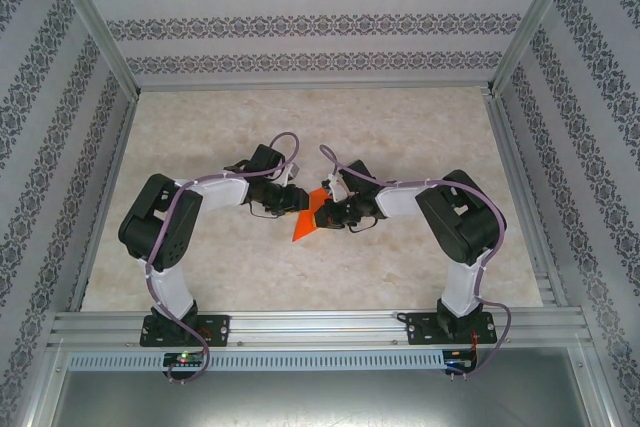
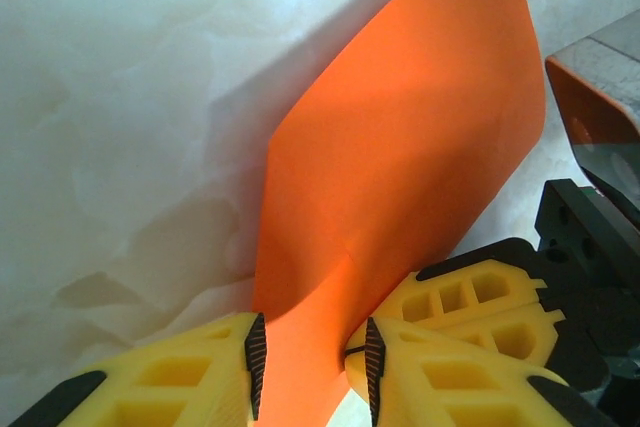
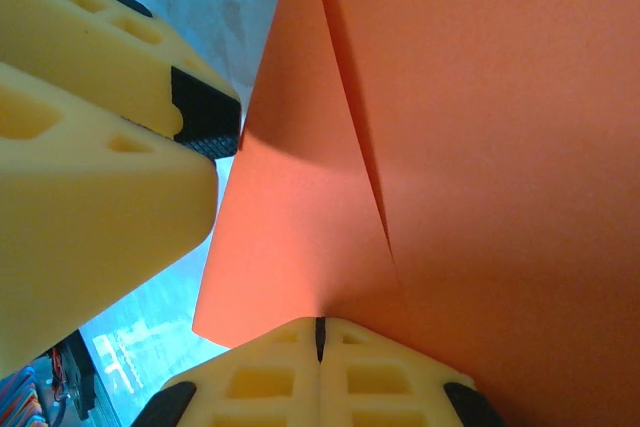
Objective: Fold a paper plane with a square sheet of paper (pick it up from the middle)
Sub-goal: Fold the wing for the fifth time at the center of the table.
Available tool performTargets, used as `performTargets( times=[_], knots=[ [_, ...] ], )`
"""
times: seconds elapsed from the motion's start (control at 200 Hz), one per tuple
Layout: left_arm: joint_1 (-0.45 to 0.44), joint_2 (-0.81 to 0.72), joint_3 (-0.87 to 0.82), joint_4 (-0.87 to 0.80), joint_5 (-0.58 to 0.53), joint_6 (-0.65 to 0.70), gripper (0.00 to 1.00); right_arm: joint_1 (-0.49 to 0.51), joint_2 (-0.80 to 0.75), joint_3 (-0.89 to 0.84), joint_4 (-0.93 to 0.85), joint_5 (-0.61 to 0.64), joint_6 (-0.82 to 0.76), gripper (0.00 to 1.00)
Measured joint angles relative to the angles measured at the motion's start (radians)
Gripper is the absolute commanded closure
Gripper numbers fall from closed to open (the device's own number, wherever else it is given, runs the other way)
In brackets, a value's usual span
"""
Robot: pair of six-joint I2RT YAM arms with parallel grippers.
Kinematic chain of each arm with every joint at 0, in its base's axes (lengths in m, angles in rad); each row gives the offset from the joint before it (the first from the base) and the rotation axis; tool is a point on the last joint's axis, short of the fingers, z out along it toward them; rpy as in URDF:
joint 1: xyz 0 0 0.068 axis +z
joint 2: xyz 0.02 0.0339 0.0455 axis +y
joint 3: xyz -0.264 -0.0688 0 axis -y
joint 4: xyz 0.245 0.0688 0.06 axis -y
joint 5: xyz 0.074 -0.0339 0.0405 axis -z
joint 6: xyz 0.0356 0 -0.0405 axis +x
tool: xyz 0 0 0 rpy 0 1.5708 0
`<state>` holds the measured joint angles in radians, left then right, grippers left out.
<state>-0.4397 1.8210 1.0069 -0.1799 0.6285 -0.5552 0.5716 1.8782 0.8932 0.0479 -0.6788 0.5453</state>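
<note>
bright, even light; soft shadows

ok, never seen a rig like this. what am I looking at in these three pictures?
Two small robot arms are bolted at the near edge of a pale table: the left arm and the right arm. The wide picture comes from a fixed camera above and behind them. The other two come from a camera on each wrist, so the yellow fingers show up close. The one loose thing is an orange sheet of paper, partly folded, between the arms. The right gripper is shut on it. The left gripper has its jaws apart with the paper running between them; I cannot tell whether they press it.
</note>
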Motion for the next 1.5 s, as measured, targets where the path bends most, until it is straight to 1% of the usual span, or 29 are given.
performTargets(
  times=[0.125, 0.265, 0.48, 0.819, 0.974, 1.074, 1.234, 1.499],
  knots=[
    [0.000, 0.002, 0.000, 0.002, 0.005, 0.000, 0.69, 0.000, 0.000, 0.000, -0.001, 0.000, 0.000, 0.97],
    [0.000, 0.002, 0.004, -0.001, 0.006, 0.005, 0.69, 0.000, 0.000, 0.000, -0.001, 0.000, -0.001, 0.97],
    [0.000, 0.002, 0.060, -0.057, -0.058, 0.055, 0.67, -0.001, 0.000, 0.000, -0.001, 0.000, -0.003, 0.97],
    [0.000, 0.070, 0.082, -0.064, -0.057, 0.079, 0.66, -0.007, -0.003, 0.000, -0.006, 0.001, -0.003, 0.98],
    [-0.003, 0.072, 0.086, -0.063, -0.043, 0.080, 0.67, -0.007, -0.004, 0.000, -0.009, 0.004, -0.003, 0.98],
    [-0.006, 0.072, 0.086, -0.060, -0.024, 0.080, 0.69, -0.007, -0.004, 0.000, -0.010, 0.005, -0.003, 0.98],
    [-0.006, 0.072, 0.086, -0.059, 0.000, 0.080, 0.75, -0.007, -0.004, 0.001, -0.013, 0.005, -0.004, 0.98],
    [-0.006, 0.050, 0.085, -0.060, 0.001, 0.083, 0.83, -0.014, -0.011, 0.001, -0.030, 0.010, -0.011, 0.98]
  ],
)
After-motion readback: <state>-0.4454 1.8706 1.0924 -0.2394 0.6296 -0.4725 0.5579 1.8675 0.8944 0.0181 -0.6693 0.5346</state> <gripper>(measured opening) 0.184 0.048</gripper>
